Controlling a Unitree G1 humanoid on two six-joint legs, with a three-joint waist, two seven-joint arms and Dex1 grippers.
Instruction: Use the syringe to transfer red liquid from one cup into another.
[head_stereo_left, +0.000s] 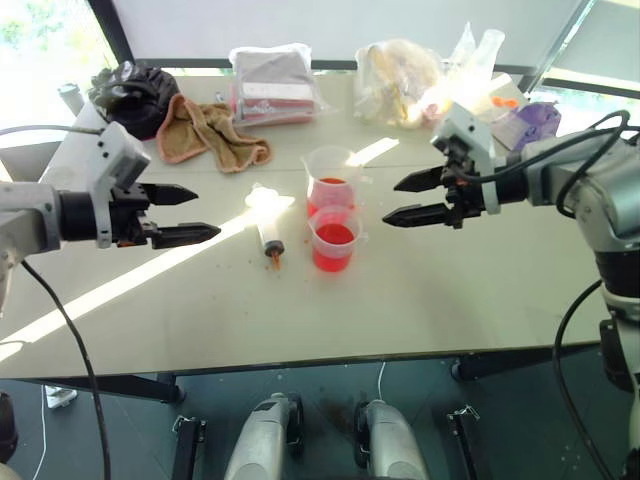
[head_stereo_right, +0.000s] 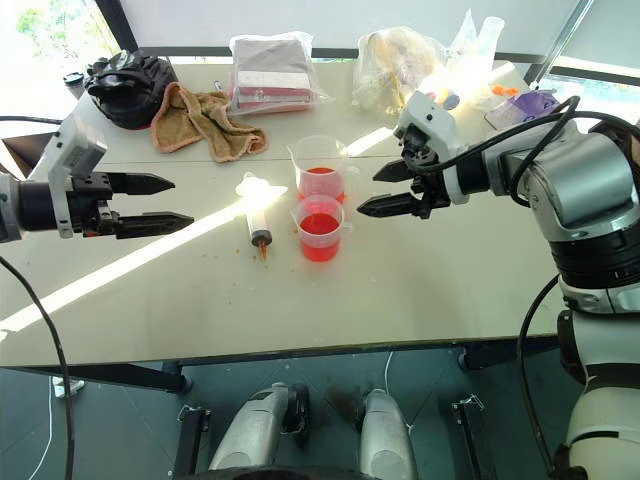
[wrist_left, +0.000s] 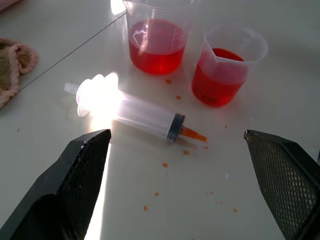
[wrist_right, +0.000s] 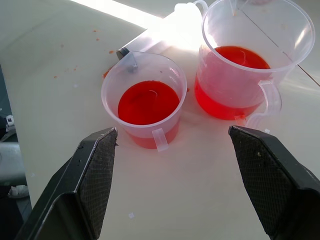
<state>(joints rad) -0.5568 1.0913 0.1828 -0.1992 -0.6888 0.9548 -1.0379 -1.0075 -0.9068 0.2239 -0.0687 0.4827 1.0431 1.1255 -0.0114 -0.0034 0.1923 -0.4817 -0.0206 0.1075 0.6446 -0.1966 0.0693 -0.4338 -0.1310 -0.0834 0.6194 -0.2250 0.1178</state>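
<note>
The syringe (head_stereo_left: 268, 225) lies mid-frame, plunger up-frame, tip down-frame, nearer my left gripper (head_stereo_left: 182, 214), both my grippers spread and empty.

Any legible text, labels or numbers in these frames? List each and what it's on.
None can be read.
Taller cup: faint printed marks on its wall in the left wrist view, too blurred to read.
Shorter cup: no markings can be made out.
Syringe: glare on the barrel, no scale visible.
Bagged package at the back of the table: a pale label, too small to read.
</note>
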